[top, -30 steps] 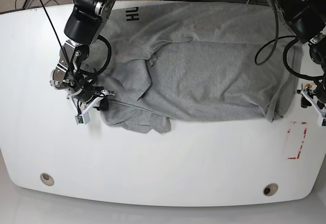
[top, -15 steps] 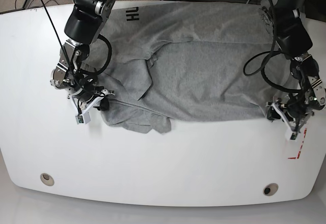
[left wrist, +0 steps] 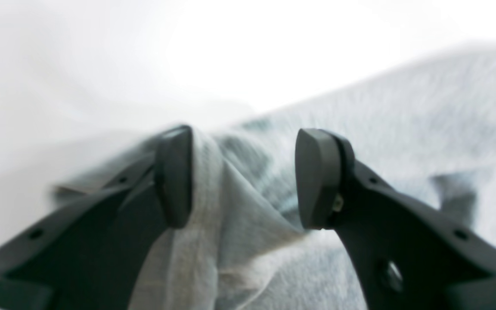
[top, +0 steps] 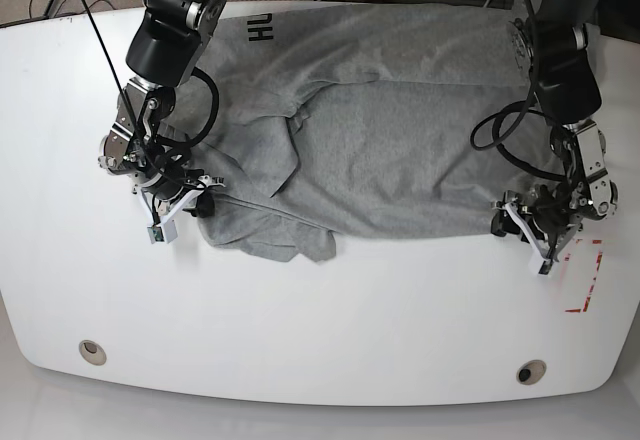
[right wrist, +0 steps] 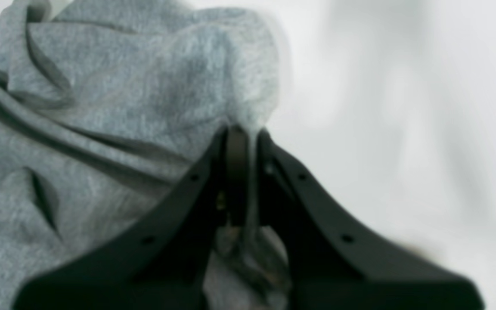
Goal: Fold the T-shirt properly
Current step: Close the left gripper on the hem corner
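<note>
Fabric of the T-shirt (top: pixel 400 130) sits between our parted left claw (left wrist: pixel 243 176) while our right claw (right wrist: pixel 246 142) pinches its opposite corner.

The right tool (right wrist: pixel 241 142) fills the lower middle of the view, its two dark fingers (right wrist: pixel 187 185) pressed together on a thin fold of the T-shirt (right wrist: pixel 123 107). The grey heathered cloth bunches in creases to the left and rises in a peak above the fingertips. To the right lies the blurred white table (right wrist: pixel 403 107).
</note>
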Action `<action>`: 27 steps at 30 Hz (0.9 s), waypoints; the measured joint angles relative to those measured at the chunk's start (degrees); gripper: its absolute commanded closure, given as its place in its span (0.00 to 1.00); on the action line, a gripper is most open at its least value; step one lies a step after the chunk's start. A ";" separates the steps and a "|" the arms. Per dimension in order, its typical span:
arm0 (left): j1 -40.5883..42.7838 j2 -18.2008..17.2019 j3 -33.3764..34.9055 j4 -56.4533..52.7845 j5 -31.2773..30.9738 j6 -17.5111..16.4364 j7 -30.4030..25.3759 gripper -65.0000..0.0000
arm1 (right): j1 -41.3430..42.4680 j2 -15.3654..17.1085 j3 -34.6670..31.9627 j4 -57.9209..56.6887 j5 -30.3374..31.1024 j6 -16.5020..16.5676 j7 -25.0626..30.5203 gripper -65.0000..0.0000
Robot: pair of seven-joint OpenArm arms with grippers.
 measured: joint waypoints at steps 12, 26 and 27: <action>0.37 -4.04 -0.02 -0.39 0.07 0.02 -1.20 0.48 | 0.00 -0.04 0.00 0.00 0.02 0.00 0.00 0.97; 0.37 -5.99 -0.02 -0.37 0.11 0.02 -1.25 0.48 | -0.92 0.02 0.00 0.02 0.70 0.00 0.76 0.98; 0.37 -5.97 0.00 -0.37 0.11 0.00 -1.25 0.48 | -0.94 0.00 0.00 0.02 0.70 0.02 0.83 0.98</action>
